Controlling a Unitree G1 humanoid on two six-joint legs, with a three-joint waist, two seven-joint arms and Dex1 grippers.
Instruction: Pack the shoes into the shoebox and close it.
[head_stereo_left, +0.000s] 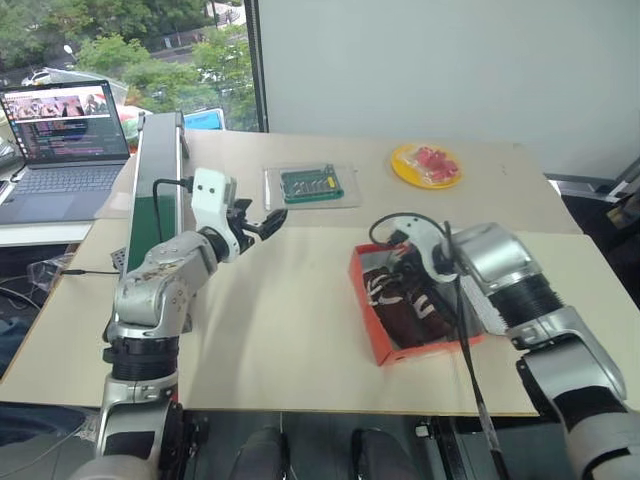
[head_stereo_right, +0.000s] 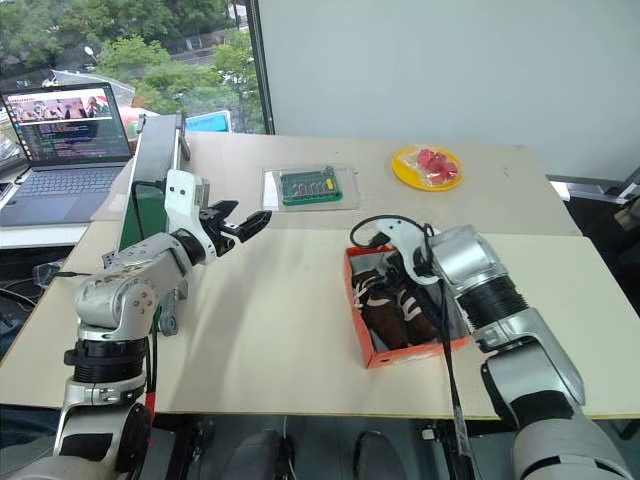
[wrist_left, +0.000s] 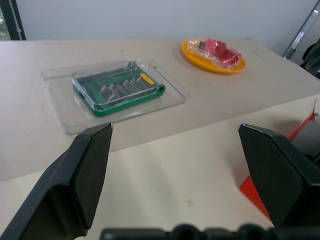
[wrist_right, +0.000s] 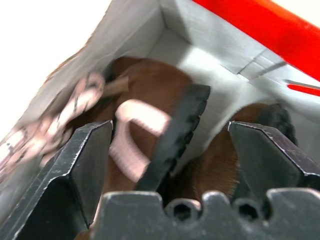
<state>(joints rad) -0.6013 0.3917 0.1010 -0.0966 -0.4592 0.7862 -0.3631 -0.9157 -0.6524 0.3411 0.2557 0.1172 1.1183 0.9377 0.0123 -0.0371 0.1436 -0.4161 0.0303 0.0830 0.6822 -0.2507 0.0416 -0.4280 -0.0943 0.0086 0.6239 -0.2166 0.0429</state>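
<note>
I have both shoes (head_stereo_right: 395, 300) lying in the shoebox (head_stereo_right: 352, 290), which sits toward the right edge of the table (head_stereo_right: 270, 330), nearer the front than the back. My right gripper (wrist_right: 170, 150) hangs just over the open box with its jaws wide apart and nothing between them; the wrist view looks straight down on brown uppers, a cream lace and a black sole standing on edge. My left gripper (wrist_left: 175, 150) is also spread and empty, held out over the middle of the table, pointing toward the clear tray with the green board (head_stereo_left: 311, 185) (the yellow plate (head_stereo_left: 427, 166) is further back, near the rear edge).

The step I judge to be in hand is seating the pair and then closing. 1 shoe seems tipped on its side, though the blur makes that hard to confirm. I would nudge it flat first, so no lace or sole rides above the rim, then clear the right arm. The lid is hidden behind that arm, so I would find it before reaching.
</note>
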